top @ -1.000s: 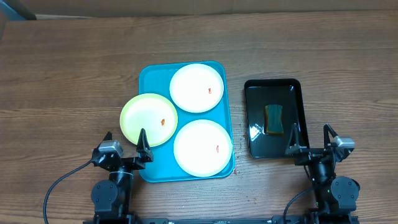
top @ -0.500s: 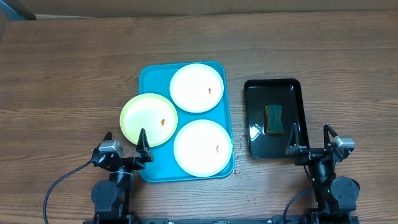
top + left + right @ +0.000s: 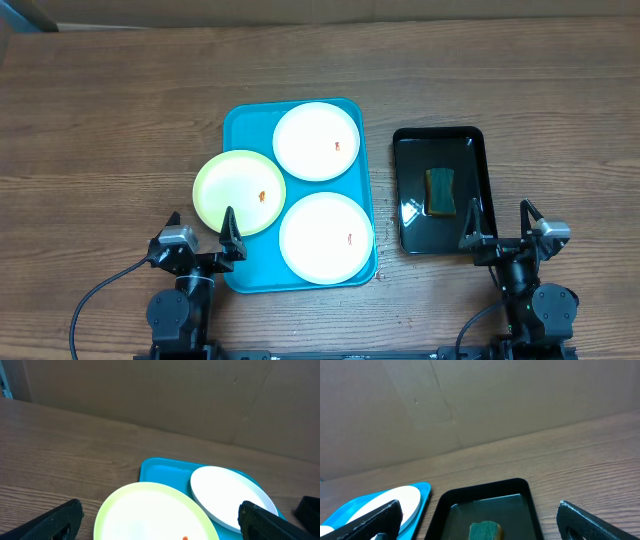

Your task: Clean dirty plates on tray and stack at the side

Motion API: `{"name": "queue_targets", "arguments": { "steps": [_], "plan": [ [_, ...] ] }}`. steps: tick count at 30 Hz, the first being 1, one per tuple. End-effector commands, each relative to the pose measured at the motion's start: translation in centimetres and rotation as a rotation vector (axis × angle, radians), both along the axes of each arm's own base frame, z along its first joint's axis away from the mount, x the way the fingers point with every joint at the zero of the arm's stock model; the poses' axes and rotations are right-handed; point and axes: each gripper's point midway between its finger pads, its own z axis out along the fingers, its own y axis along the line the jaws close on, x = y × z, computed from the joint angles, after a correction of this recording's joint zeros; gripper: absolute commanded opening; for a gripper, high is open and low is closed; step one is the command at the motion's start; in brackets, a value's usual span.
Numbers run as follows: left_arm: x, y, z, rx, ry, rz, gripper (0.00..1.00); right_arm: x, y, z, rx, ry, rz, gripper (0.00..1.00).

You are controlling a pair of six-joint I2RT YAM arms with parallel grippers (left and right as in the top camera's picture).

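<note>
Resting on tray (image 3: 250, 118) — three smeared plates (image 3: 317, 141)

Left wrist cam: the yellow-green plate (image 3: 150, 515) runs off the bottom edge, so its orange smear (image 3: 185, 537) is just a speck at the border. That plate covers a bit of the near rim of the far white plate (image 3: 227, 495), and most of the turquoise tray (image 3: 160, 467) is buried under the two. The left fingers (image 3: 50, 522) are cropped at the bottom too.

Right wrist cam: the sponge (image 3: 485, 531) and black tray (image 3: 485, 492) get chopped off by the bottom edge.

Overhead, every smear is too small to say what it is.
</note>
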Motion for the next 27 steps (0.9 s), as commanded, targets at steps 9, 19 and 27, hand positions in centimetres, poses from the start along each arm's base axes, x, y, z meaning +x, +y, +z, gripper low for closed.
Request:
{"name": "queue_targets", "arguments": {
  "steps": [9,19,27],
  "plan": [
    [0.0,-0.5,0.1,-0.019,-0.006,-0.024,1.0,0.0,-0.1,-0.3,0.0,0.001,-0.003,1.0],
    [0.0,0.3,0.7,-0.015,-0.033,0.024,1.0,0.0,-0.1,-0.3,0.0,0.001,-0.004,1.0],
    [0.0,-1.0,0.9,-0.088,-0.037,-0.052,1.0,0.0,0.0,-0.3,0.001,0.0,0.0,1.0]
  ]
}}
